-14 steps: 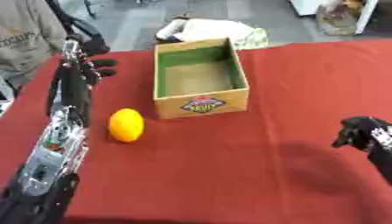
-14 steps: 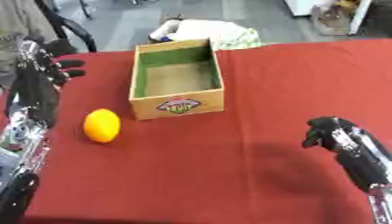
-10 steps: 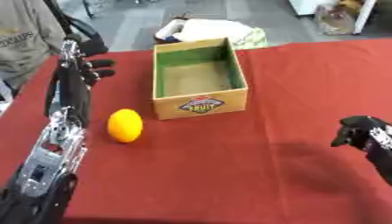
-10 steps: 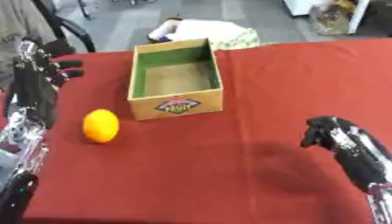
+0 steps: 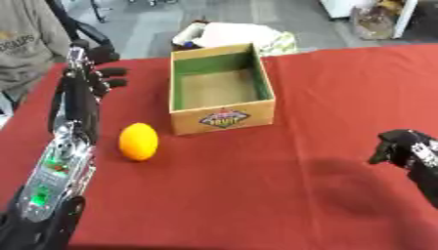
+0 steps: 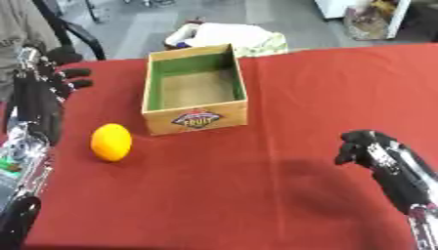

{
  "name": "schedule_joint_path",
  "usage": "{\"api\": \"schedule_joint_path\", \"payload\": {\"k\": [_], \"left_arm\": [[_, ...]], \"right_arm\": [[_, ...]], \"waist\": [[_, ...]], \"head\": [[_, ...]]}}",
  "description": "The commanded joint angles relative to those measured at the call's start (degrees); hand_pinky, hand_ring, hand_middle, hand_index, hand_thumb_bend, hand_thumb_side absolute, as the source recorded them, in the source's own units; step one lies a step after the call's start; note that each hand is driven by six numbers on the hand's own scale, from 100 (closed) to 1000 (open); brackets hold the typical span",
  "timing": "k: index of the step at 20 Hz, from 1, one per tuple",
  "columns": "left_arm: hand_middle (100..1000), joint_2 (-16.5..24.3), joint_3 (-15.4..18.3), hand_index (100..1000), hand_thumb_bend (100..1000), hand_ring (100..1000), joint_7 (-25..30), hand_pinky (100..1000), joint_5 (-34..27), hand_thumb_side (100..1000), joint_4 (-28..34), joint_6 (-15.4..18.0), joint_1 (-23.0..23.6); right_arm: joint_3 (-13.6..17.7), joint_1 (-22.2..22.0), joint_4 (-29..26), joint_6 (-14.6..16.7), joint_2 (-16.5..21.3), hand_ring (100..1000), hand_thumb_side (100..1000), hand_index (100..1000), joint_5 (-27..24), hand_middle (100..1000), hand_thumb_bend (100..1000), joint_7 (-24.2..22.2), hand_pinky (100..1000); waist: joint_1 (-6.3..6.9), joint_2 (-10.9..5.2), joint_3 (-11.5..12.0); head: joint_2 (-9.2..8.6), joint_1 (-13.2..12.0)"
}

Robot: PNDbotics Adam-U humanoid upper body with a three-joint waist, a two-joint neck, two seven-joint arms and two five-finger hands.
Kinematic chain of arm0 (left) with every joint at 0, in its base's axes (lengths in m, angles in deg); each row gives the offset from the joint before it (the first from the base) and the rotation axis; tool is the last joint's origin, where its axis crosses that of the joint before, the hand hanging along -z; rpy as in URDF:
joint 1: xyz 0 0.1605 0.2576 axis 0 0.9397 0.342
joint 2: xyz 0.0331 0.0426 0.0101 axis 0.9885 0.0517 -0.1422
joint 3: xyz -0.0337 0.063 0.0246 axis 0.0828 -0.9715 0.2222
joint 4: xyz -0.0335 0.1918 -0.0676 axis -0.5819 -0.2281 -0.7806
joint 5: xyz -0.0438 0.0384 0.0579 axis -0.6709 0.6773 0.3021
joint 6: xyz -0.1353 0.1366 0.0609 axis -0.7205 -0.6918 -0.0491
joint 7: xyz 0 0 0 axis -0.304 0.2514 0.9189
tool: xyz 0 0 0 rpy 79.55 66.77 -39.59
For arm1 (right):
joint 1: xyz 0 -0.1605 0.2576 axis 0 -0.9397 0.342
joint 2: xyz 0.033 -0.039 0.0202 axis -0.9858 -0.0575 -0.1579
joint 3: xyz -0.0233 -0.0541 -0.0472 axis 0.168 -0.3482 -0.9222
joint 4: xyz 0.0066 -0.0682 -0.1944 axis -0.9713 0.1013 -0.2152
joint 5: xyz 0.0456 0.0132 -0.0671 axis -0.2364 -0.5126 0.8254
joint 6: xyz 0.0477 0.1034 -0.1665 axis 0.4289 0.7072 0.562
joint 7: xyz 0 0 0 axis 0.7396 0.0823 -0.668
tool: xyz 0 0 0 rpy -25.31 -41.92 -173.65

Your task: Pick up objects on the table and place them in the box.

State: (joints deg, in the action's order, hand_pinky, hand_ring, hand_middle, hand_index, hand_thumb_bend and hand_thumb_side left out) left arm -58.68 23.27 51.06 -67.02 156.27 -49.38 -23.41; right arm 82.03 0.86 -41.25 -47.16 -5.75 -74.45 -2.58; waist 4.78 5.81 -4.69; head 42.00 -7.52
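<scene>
The bench (image 5: 256, 195) is covered in plain deep red with no pattern. The cardboard box (image 5: 222, 89) is tan-brown outside, its inner walls painted green and its floor bare brown; its front carries a small label in dark, red and yellow, with lettering too blurred to read. The fruit (image 5: 138, 141) is a solid yellow-orange. The left robot hand (image 5: 92, 77) is black, on a forearm of black and silver with a green light spot low on the arm. The right robot hand (image 6: 363, 149) is black, its forearm showing silver-grey parts.
</scene>
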Motion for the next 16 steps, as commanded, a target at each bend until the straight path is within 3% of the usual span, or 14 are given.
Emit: {"api": "schedule_joint_path", "payload": {"k": [1, 4, 5, 8, 12, 16], "left_arm": [[680, 1.94, 0.40, 773, 100, 651, 0.21, 659, 1.55, 943, 0.32, -0.79, -1.25], [701, 4.25, 0.83, 782, 100, 671, 1.02, 663, 7.45, 874, -0.16, -3.59, -2.60], [717, 5.34, 0.98, 789, 100, 687, 1.69, 672, 10.63, 791, -0.40, -4.96, -3.32], [748, 7.77, 0.95, 810, 100, 710, 6.25, 690, 21.83, 660, -1.59, -9.81, -5.60], [771, 10.58, -0.03, 830, 100, 736, 18.41, 718, 38.36, 457, -5.18, -15.87, -8.73], [757, 12.01, -0.18, 824, 100, 731, 30.85, 720, 51.98, 285, -9.68, -18.97, -11.54]], "right_arm": [[0.02, 0.45, -1.33, -0.02, 1.25, 546, 632, 700, 0.04, 526, 100, 0.15, 598], [-0.06, 0.37, -1.30, -0.05, 1.31, 546, 632, 700, 0.13, 525, 100, 0.10, 598], [-0.09, 0.33, -1.29, -0.04, 1.33, 546, 634, 700, 0.16, 525, 100, 0.08, 598], [-0.16, 0.26, -1.24, -0.04, 1.37, 546, 635, 700, 0.22, 525, 100, 0.09, 598], [-0.28, 0.21, -1.19, -0.07, 1.39, 546, 636, 700, 0.29, 525, 100, 0.01, 597], [-0.28, 0.17, -1.17, -0.12, 1.37, 546, 635, 700, 0.33, 525, 100, 0.05, 597]], "waist": [[-0.19, -0.65, 0.01], [-0.11, -0.75, -0.04], [-0.07, -0.80, -0.06], [0.01, -0.90, -0.13], [0.14, -1.00, -0.32], [0.25, -1.08, -0.51]], "head": [[-0.56, 0.23], [-0.66, 0.21], [-0.54, 0.19], [-0.49, 0.20], [-0.70, 0.54], [-0.74, 0.70]]}}
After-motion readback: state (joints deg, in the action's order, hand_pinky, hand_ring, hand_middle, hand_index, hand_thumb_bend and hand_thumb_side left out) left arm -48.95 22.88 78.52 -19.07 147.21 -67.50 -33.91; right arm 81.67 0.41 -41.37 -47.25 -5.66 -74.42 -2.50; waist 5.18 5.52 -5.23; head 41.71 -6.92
